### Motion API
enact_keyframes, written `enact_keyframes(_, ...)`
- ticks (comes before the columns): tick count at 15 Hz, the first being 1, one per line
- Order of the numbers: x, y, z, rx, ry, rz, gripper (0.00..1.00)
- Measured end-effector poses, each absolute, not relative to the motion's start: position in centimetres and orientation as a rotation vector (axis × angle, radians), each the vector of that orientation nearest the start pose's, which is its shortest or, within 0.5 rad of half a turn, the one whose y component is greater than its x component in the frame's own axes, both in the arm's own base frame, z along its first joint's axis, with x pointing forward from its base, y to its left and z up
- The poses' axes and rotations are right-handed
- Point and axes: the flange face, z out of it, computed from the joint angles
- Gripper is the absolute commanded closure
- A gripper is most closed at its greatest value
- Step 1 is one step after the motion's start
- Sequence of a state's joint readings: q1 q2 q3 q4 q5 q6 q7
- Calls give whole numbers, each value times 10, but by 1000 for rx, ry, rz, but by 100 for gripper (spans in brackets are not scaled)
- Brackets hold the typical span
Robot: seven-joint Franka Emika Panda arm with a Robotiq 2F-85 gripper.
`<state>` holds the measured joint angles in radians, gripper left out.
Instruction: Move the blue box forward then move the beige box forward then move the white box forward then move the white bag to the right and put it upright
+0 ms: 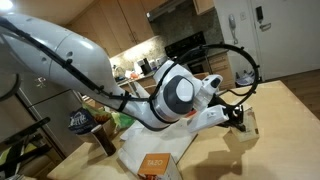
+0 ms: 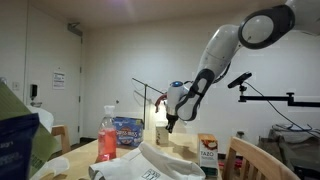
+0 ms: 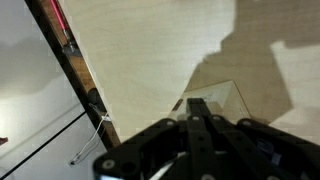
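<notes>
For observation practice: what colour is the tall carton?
The blue box is dark blue, white-patched; best in an exterior view.

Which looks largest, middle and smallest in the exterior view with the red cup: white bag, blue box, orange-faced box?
Largest: the white bag, though it lies nearest the camera.
Then the blue box.
Smallest: the orange-faced box, only slightly smaller.

This is a home kitchen with a dining area. In an exterior view, wooden wall cabinets (image 1: 122, 22) line the far wall above a cluttered counter (image 1: 135, 68), and a black stove (image 1: 186, 46) stands under a range hood (image 1: 168, 10). A pale wooden table (image 1: 275, 125) fills the near side, with a wooden chair (image 2: 243, 160) beside it.
</notes>
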<state>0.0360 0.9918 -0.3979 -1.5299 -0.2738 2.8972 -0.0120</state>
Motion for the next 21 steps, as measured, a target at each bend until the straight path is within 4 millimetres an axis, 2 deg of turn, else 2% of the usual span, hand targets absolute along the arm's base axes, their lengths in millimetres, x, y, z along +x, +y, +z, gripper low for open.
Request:
enact_keyframes(6,745,-156,139,-3529,-345,-705,100)
enact_keyframes(10,764,-144,139,-3515,-390,-782,100)
enact_keyframes(14,779,-140,134,-3515,-418,-827,100)
enact_keyframes(21,797,-146,127,-3508,-429,-945,100)
